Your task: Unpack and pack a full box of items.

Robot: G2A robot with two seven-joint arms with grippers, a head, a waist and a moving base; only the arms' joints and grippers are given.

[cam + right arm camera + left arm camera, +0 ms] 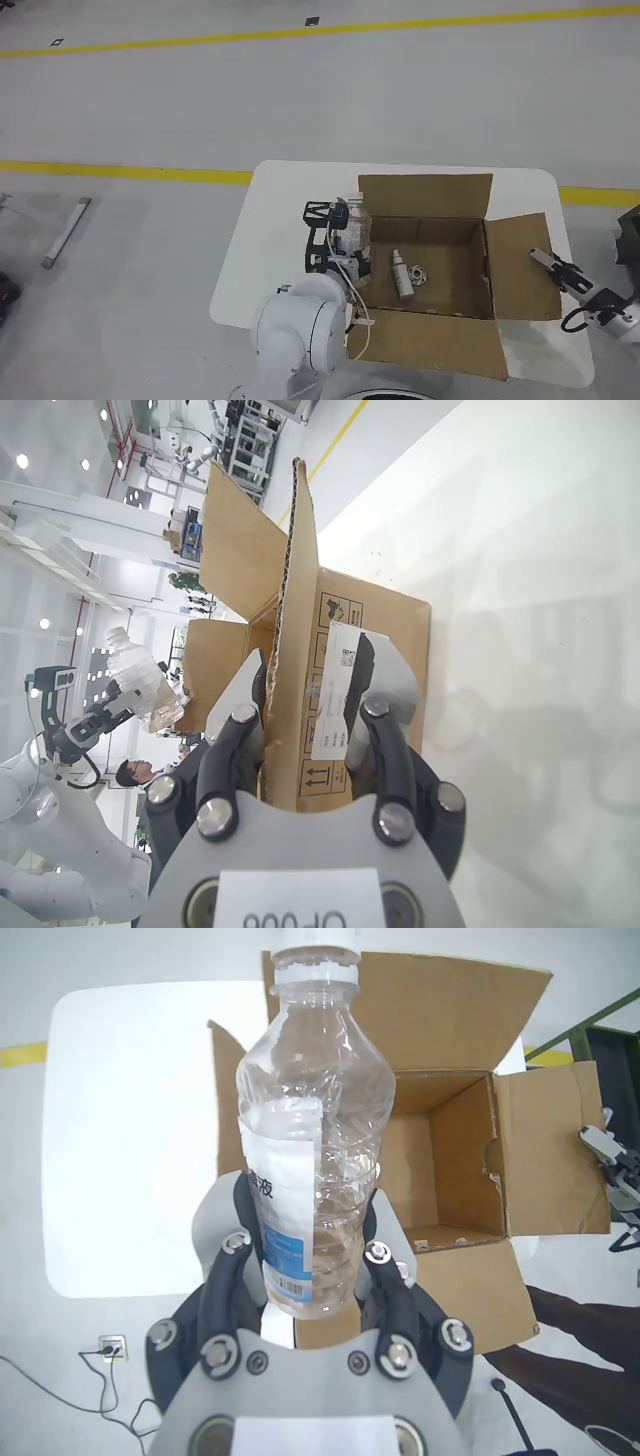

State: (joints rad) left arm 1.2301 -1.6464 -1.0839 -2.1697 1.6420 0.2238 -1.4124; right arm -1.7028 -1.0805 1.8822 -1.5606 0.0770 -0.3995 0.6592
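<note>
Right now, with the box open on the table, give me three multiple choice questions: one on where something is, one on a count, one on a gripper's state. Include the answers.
1. Where is the small white bottle?
A. lying on the floor of the box
B. outside the box
C. standing upright in the box

2. How many loose things lie in the box?
A. none
B. four
C. two

3. The left gripper is
A. open and empty
B. shut on the clear bottle
C. shut on cardboard

Answers:
1. A, the top view shows it lying lengthwise on the box floor.
2. C, only the small white bottle and a small round thing beside it.
3. B, its fingers press the clear bottle's lower sides.
</note>
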